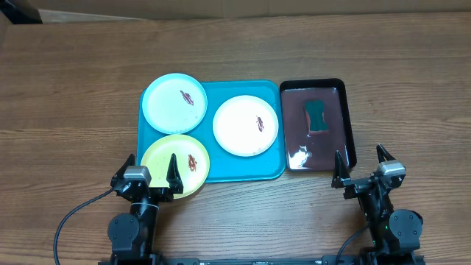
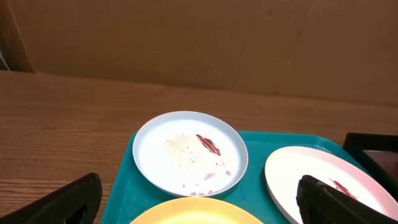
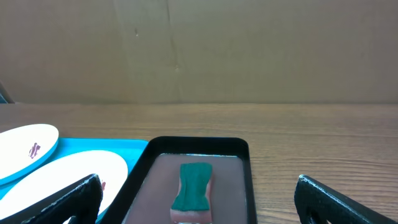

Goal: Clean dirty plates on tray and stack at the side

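Observation:
The turquoise tray (image 1: 243,171) holds three plates, each with a reddish-brown smear. The light blue plate (image 1: 174,103) sits at its far left corner, the white plate (image 1: 246,125) to the right, the yellow-green plate (image 1: 175,163) at the near left. My left gripper (image 1: 152,172) is open and empty, its fingers held well above the yellow-green plate. In the left wrist view the light blue plate (image 2: 189,152), white plate (image 2: 317,180) and yellow-green plate (image 2: 196,211) show. My right gripper (image 1: 363,165) is open and empty near the table's front.
A narrow black tray (image 1: 346,125) with dark liquid stands right of the turquoise tray, with a green sponge (image 1: 317,115) in it. The sponge also shows in the right wrist view (image 3: 193,185). Bare wooden table (image 1: 73,96) lies to the left and right.

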Robot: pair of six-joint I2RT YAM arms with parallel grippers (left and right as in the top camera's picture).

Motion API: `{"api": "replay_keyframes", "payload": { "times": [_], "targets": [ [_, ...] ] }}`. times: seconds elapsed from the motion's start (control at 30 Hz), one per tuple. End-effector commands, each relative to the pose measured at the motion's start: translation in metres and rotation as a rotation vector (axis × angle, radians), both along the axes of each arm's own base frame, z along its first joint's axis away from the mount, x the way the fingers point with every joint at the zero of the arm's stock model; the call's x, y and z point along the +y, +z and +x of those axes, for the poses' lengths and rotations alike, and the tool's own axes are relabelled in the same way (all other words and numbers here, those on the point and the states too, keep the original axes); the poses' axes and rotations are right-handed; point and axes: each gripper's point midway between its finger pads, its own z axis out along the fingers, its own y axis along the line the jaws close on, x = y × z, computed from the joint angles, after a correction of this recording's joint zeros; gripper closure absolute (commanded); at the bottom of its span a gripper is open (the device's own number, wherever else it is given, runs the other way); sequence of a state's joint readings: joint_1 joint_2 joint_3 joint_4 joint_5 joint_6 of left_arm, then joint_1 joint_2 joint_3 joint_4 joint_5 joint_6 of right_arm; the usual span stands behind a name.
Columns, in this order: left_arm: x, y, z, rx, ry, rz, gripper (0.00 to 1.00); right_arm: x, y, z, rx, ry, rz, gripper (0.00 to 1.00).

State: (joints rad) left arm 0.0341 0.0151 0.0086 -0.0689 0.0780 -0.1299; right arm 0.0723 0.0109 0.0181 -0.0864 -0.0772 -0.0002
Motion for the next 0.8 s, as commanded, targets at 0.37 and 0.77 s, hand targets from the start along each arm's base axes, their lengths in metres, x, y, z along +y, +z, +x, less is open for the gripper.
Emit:
{"api": "replay_keyframes", "payload": {
  "times": [0.37,0.77],
  "targets": [
    [-0.013,0.041,-0.018,0.026,-0.073,-0.012,0.00,-0.002,-0.001,0.001,-0.005,-0.012,-0.004,0.00],
    [-0.047,0.145,-0.060,0.580,-0.250,-0.122,0.00,-0.003,-0.001,0.001,-0.005,-0.013,-0.004,0.00]
  ]
}}
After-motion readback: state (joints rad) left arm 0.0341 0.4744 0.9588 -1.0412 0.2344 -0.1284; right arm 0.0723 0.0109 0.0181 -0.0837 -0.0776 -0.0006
